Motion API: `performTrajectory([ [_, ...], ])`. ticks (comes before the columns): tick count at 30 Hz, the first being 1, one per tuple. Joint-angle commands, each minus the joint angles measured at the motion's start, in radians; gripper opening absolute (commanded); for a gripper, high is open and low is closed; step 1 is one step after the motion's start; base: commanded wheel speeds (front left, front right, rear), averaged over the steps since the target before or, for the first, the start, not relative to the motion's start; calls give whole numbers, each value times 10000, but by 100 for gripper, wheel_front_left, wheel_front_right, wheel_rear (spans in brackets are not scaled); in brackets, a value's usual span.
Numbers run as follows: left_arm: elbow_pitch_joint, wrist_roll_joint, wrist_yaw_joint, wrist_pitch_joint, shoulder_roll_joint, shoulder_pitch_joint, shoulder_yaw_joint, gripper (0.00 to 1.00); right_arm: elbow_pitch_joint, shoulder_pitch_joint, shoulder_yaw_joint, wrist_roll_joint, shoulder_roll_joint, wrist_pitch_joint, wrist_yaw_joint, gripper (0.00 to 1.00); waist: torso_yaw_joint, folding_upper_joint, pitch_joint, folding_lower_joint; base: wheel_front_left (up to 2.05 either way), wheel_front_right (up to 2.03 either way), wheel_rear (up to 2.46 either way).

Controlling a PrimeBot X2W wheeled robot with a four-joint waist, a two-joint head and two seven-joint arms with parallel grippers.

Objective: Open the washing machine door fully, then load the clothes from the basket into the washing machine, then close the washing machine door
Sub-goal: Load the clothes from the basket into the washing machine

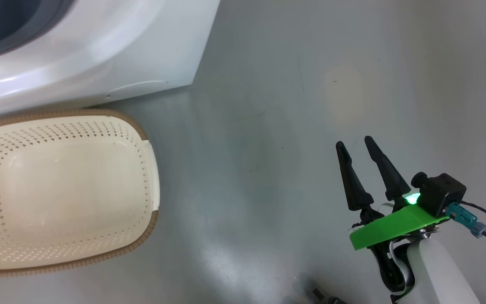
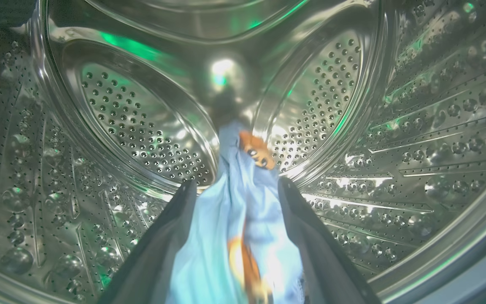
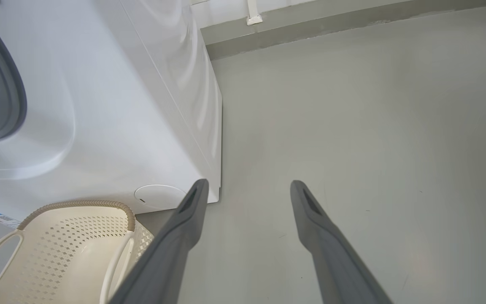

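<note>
clothes point(image 2: 226, 228) are being loaded right now: a light-blue garment with orange-brown figures is lying loose between the two spread dark fingers of the left claw point(image 2: 238, 184), which is reaching inside the steel drum point(image 2: 133, 126) of the washing machine point(image 1: 99, 55), with perforated walls curving all around it. the cloth is trailing past the fingertips toward the back of the drum, and i cannot tell whether its far end is touching the steel. the basket point(image 1: 63, 190) is sitting on the floor point(image 1: 268, 126) just in front of the machine's lower front panel, and its cream bottom is showing bare, so i am judging this to be the last piece, or close to it. the right claw point(image 1: 354, 142) is hovering over the floor well to the right of the basket, its fingers standing moderately apart and gripping nothing. the step in hand, then, is the loading, and it is nearing its end. the next move is calling for the left claw to keep its fingers spread so the garment is dropping deep in the drum, clear of the grey gasket point(image 1: 28, 36), and then to be drawing straight back out without dragging fabric along. a corner snagging on a finger or lying across the gasket is the thing to be watching for, since the washing machine door is needing a free seat to close on afterwards.
</note>
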Motion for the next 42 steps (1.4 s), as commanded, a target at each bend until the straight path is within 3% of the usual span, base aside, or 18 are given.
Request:
performTrajectory([
  [1, -178, 91, -15, -51, 425, 156, 147, 100, -195, 48, 177, 78, 10, -48, 16, 100, 35, 0, -18, 0, 0, 0, 0],
  [19, -589, -76, -15, -51, -54, 1252, 395, 100, -154, 8, 62, -5, -47, -48, 16, 100, 403, 0, -375, 0, 0, 0, 0],
  [32, -1987, 287, -15, -51, -1271, 4159, 1438, 100, 37, 348, -127, 3, -493, -48, 16, 100, 1125, 0, -1662, 0, 0, 0, 0],
  [42, -2856, 792, -15, -51, -1804, 6358, 1862, 100, 284, 961, -168, 141, -950, -48, 16, 100, 1675, 0, -2939, 0, 0, 0, 0],
])
